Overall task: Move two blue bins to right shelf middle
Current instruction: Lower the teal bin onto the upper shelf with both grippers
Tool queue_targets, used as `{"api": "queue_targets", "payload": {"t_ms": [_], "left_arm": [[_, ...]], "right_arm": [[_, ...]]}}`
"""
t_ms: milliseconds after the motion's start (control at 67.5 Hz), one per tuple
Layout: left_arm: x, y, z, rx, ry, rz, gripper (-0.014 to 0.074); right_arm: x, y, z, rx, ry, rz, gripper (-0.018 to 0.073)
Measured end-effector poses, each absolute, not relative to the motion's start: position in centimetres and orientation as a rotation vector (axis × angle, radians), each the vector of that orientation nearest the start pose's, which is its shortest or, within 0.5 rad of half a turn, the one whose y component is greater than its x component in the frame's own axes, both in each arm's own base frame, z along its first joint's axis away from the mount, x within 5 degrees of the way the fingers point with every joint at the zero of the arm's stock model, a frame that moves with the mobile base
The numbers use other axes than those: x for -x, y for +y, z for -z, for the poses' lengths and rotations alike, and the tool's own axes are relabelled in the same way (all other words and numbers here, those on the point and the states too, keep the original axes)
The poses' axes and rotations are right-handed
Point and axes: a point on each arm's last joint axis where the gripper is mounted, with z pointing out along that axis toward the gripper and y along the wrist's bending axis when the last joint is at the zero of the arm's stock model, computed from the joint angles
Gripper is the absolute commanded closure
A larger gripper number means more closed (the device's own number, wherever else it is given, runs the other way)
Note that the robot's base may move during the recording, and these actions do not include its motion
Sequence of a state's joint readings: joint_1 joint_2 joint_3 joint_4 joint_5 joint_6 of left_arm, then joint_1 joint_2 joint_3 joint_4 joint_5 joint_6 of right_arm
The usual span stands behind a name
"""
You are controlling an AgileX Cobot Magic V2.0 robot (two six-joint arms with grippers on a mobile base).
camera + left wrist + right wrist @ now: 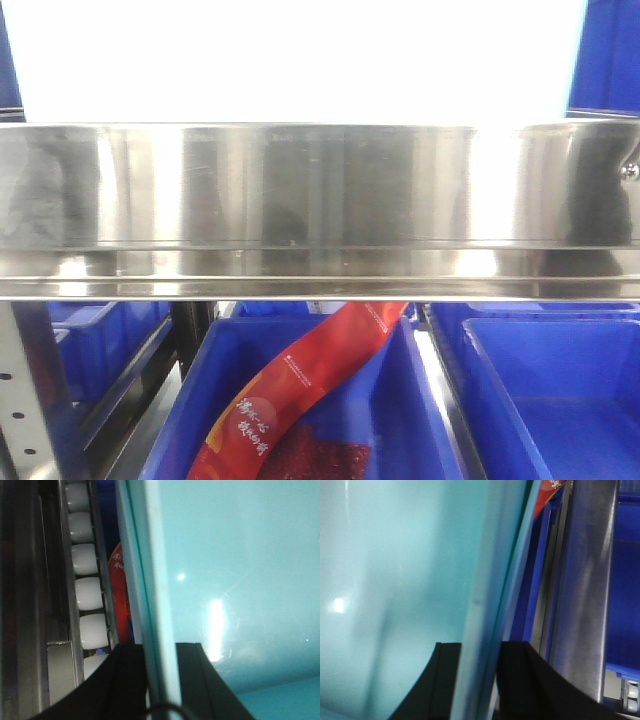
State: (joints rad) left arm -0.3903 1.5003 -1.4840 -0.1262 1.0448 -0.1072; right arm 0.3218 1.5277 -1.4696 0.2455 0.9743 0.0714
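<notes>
Basically both jaws pinched the rim of the pale blue bin [235, 580], left gripper [162, 680] and right gripper [480, 680] on opposite walls: stiff, slick plastic, likely light.

The bin [240, 580] is showing pale sky-blue, the shelf rail [320, 190] is gleaming silver, the crates [560, 390] are showing royal blue, and the packet [300, 390] is showing red with white lettering.
</notes>
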Motion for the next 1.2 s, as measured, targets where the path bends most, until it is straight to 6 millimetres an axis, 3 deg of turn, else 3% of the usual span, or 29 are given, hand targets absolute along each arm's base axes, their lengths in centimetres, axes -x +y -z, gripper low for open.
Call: {"api": "queue_targets", "payload": {"t_ms": [118,192,296,474,563,637,770,874,933,1036,1199], "left_arm": [[-29.1,-13.1,-37.3,-0.320,2.537,0.365,0.0250],[-29.2,-13.1,-37.4,-0.317,2.526,0.372,0.0116],[-29.2,-13.2,-38.1,-0.314,2.505,0.386,0.0010],[-27.8,-12.6,-41.4,-0.309,2.396,0.412,0.0013],[-26.1,-11.8,-43.4,-0.307,2.325,0.416,0.0070],[-24.8,-11.0,-44.7,-0.310,2.274,0.379,0.0179],[-22.1,-9.1,-46.6,-0.310,2.181,0.288,0.0489],[-20.1,-7.9,-46.8,-0.308,2.129,0.234,0.0706],[-19.0,-7.3,-46.6,-0.306,2.099,0.221,0.0706],[-17.3,-6.5,-45.4,-0.300,2.066,0.213,0.0707],[-15.0,-5.3,-41.9,-0.254,2.044,0.203,0.0707]], "right_arm": [[-30.8,12.2,-36.6,0.228,2.503,-0.476,0.0099],[-30.8,12.2,-36.8,0.230,2.486,-0.478,-0.0020],[-30.8,12.2,-37.0,0.233,2.475,-0.480,0.0008],[-29.4,11.7,-39.2,0.228,2.378,-0.495,0.0126],[-27.9,11.1,-41.2,0.233,2.297,-0.482,0.0237],[-26.7,10.4,-42.5,0.243,2.246,-0.449,0.0351],[-24.6,9.1,-44.2,0.261,2.174,-0.363,0.0555],[-23.1,8.4,-43.9,0.262,2.170,-0.323,0.0671],[-22.3,8.0,-43.5,0.263,2.167,-0.313,0.0718],[-21.0,7.5,-41.8,0.263,2.173,-0.301,0.0720],[-18.9,6.7,-38.1,0.256,2.182,-0.291,0.0720]]}}
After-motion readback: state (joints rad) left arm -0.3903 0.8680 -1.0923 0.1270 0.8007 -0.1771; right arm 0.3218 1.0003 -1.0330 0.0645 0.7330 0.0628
